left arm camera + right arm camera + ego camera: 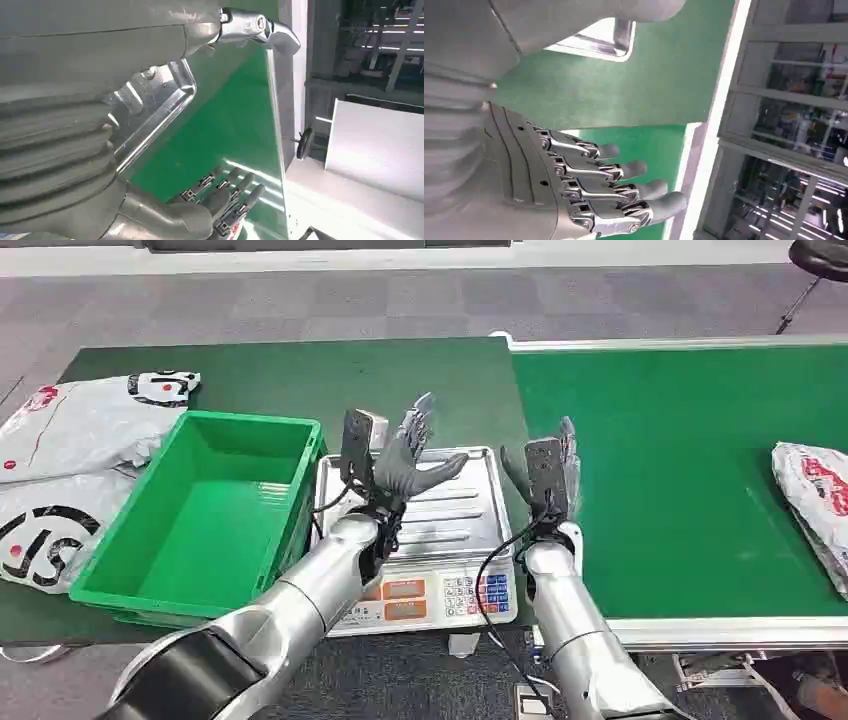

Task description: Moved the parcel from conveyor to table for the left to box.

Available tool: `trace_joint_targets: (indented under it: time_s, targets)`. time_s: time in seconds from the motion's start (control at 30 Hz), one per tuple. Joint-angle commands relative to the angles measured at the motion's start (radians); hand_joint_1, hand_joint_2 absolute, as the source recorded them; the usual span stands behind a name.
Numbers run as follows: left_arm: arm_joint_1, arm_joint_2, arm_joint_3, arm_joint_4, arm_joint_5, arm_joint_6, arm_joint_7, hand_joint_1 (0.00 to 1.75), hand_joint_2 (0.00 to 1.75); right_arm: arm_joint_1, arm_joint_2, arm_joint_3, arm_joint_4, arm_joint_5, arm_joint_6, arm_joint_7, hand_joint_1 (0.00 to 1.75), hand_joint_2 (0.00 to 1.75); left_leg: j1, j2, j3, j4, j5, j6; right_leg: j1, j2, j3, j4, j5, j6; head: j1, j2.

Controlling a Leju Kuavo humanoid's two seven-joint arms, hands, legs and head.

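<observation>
While a green table (300, 375) adjoins a brighter green conveyor (660, 470) over grey carpet, both hands are raised, holding nothing: the left hand (408, 462) above a steel scale (440, 540), fingers spread; the right hand (548, 472) upright, fingers straight, slightly apart. One parcel (815, 505) lies on the conveyor's far right. A green crate (205, 515) and more bags (80, 430) sit left.

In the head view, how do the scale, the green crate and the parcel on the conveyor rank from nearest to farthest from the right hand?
1. Scale: just to the left of the right hand, nearly beside it.
2. Green crate: further left, past the scale.
3. Parcel: far right, at the edge of the conveyor.
</observation>
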Motion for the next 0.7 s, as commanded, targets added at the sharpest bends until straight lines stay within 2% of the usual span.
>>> trace_joint_targets:
  time_s: [0.03, 0.1, 0.33, 0.5, 0.63, 0.7]
  targets:
    - [-0.029, 0.046, 0.087, 0.086, 0.007, -0.077, 0.020, 0.00, 1.75, -0.097, -0.003, -0.057, 0.138, -0.048, 0.050, 0.001, 0.00, 1.75, 0.000, 0.002, 0.002, -0.001, 0.000, 0.000, 0.000, 0.002, 0.001, -0.001, 0.000, 0.000, 0.000, 0.000]
    - [-0.034, 0.051, 0.097, 0.105, 0.006, -0.086, 0.029, 0.00, 1.75, -0.120, -0.010, -0.073, 0.159, -0.068, 0.094, -0.004, 0.00, 1.75, 0.000, 0.003, 0.004, -0.001, -0.001, 0.000, 0.000, 0.003, 0.003, -0.001, 0.000, 0.000, 0.000, 0.000]
    - [-0.046, 0.077, 0.100, 0.108, -0.005, -0.131, 0.056, 0.00, 1.75, -0.155, -0.036, -0.061, 0.186, -0.053, 0.130, 0.009, 0.00, 1.75, 0.000, 0.002, 0.003, -0.001, -0.001, 0.000, 0.000, 0.002, 0.002, 0.000, 0.000, 0.000, 0.000, 0.000]
    - [-0.055, 0.080, 0.105, 0.089, -0.031, -0.092, 0.076, 0.00, 1.75, -0.167, -0.097, -0.044, 0.172, -0.003, 0.086, 0.046, 0.00, 1.75, 0.000, 0.000, 0.001, 0.000, 0.000, 0.001, 0.000, -0.001, 0.002, 0.000, 0.000, 0.000, 0.000, 0.000]
    - [-0.053, 0.080, 0.111, 0.079, -0.036, -0.083, 0.082, 0.00, 1.75, -0.167, -0.106, -0.039, 0.165, 0.016, 0.071, 0.064, 0.00, 1.75, 0.000, 0.000, 0.001, 0.000, 0.000, 0.001, 0.000, 0.000, 0.001, 0.000, 0.000, 0.000, 0.000, 0.000]
    - [-0.049, 0.080, 0.127, 0.072, -0.019, -0.137, 0.114, 0.00, 1.75, -0.175, -0.128, -0.027, 0.166, 0.048, 0.050, 0.095, 0.00, 1.75, 0.000, 0.001, 0.006, -0.002, -0.001, 0.001, 0.000, 0.001, 0.006, -0.002, -0.001, -0.001, 0.000, 0.000]
